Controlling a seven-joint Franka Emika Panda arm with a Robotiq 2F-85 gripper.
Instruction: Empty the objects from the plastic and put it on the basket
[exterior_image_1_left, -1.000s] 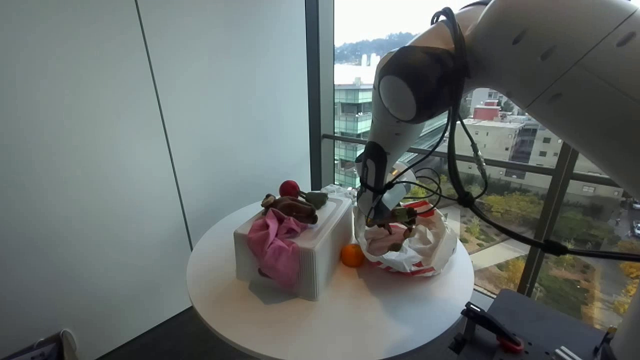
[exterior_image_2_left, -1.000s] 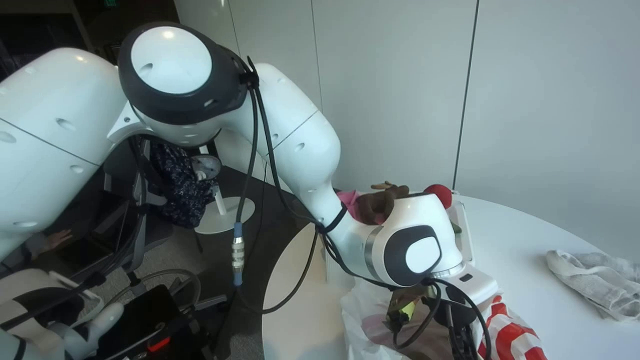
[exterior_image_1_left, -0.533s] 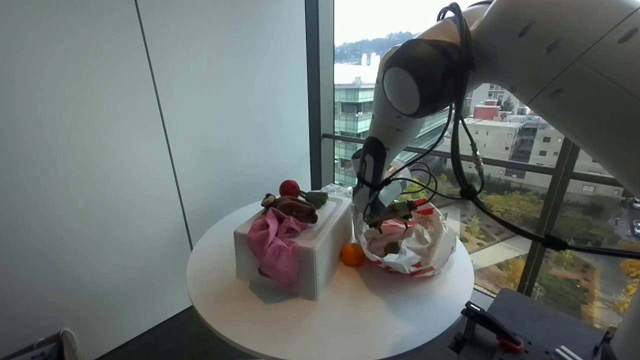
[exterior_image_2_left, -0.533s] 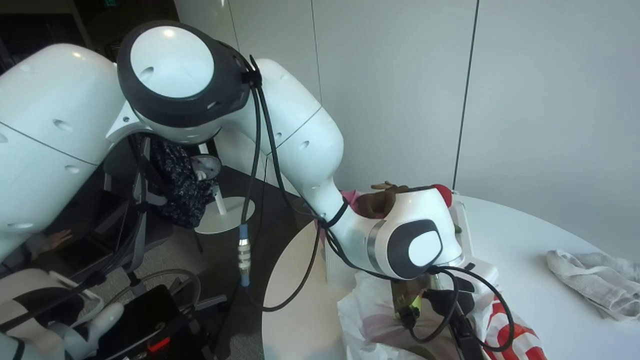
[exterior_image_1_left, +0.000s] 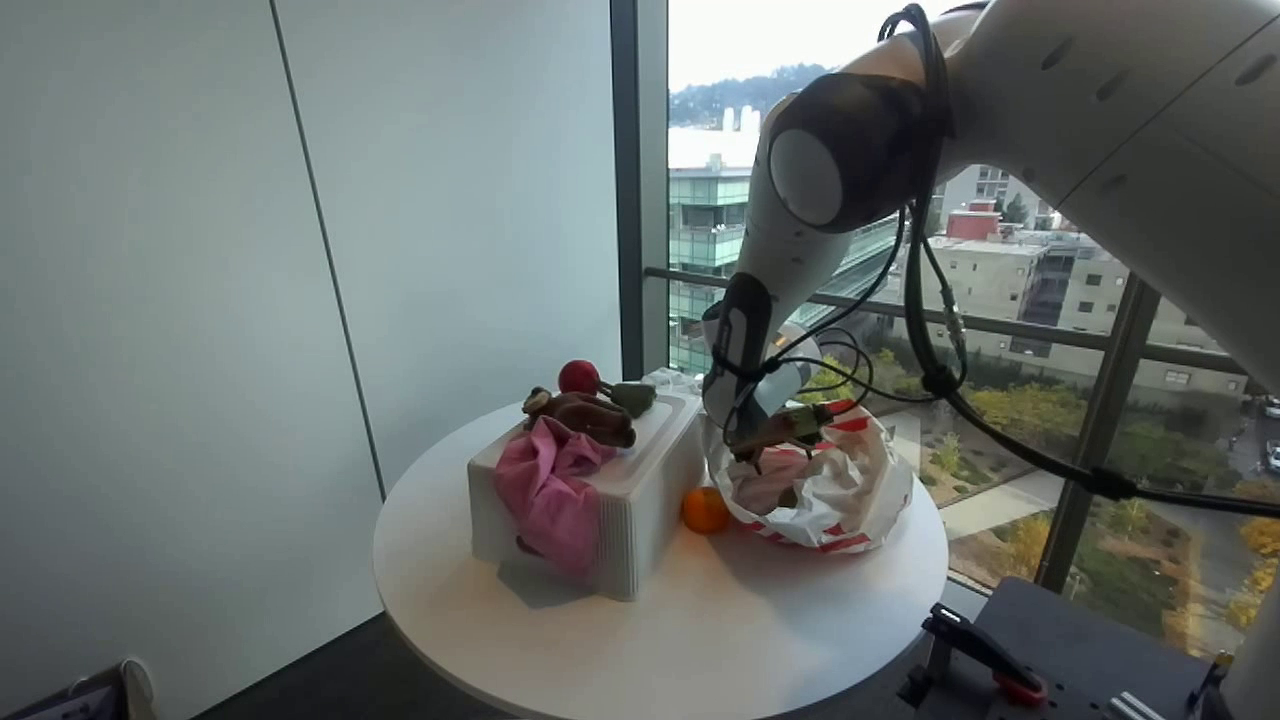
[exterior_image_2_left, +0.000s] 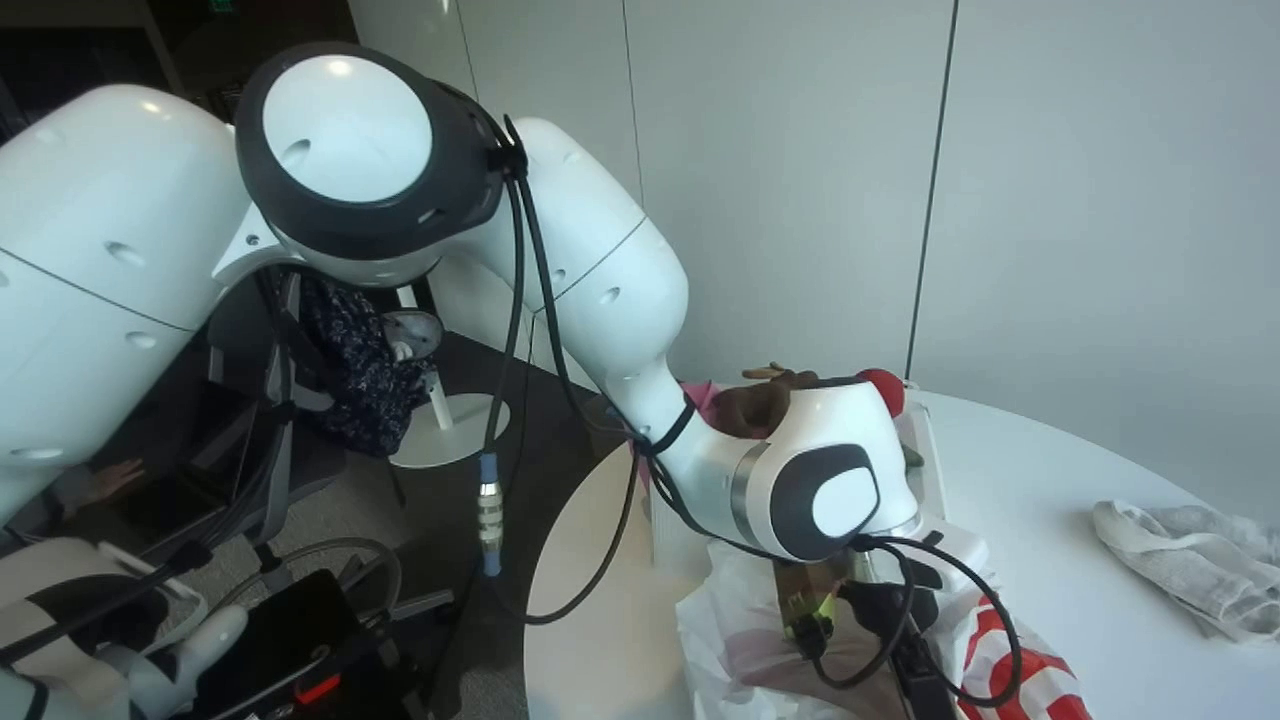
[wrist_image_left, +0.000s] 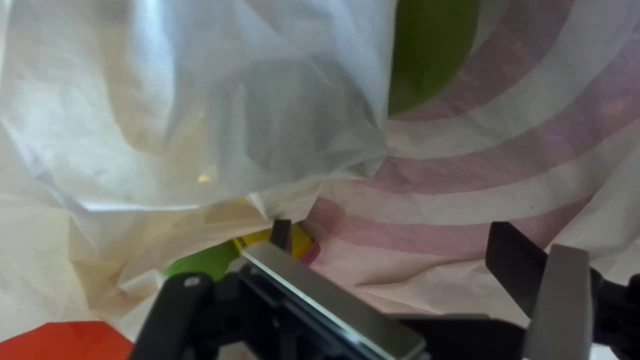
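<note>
The jaws stand wide apart at the mouth of the plastic bag (exterior_image_1_left: 872, 500), its striped film showing between them; contact is unclear. Inside lie a green object (wrist_image_left: 431, 50) and a yellow object (wrist_image_left: 302, 243). The bag sits on the worktop (exterior_image_1_left: 700, 650) beside a white box (exterior_image_1_left: 660, 505).

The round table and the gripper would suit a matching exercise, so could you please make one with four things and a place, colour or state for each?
Column one:
1. Gripper
2. Plastic bag
3. Pink cloth
4. Round orange item

Column two:
A. draped over an edge of the box
B. open, jaws apart
C. on the table, between box and bag
D. white with red stripes

Right pairs: 1-B, 2-D, 3-A, 4-C.
</note>
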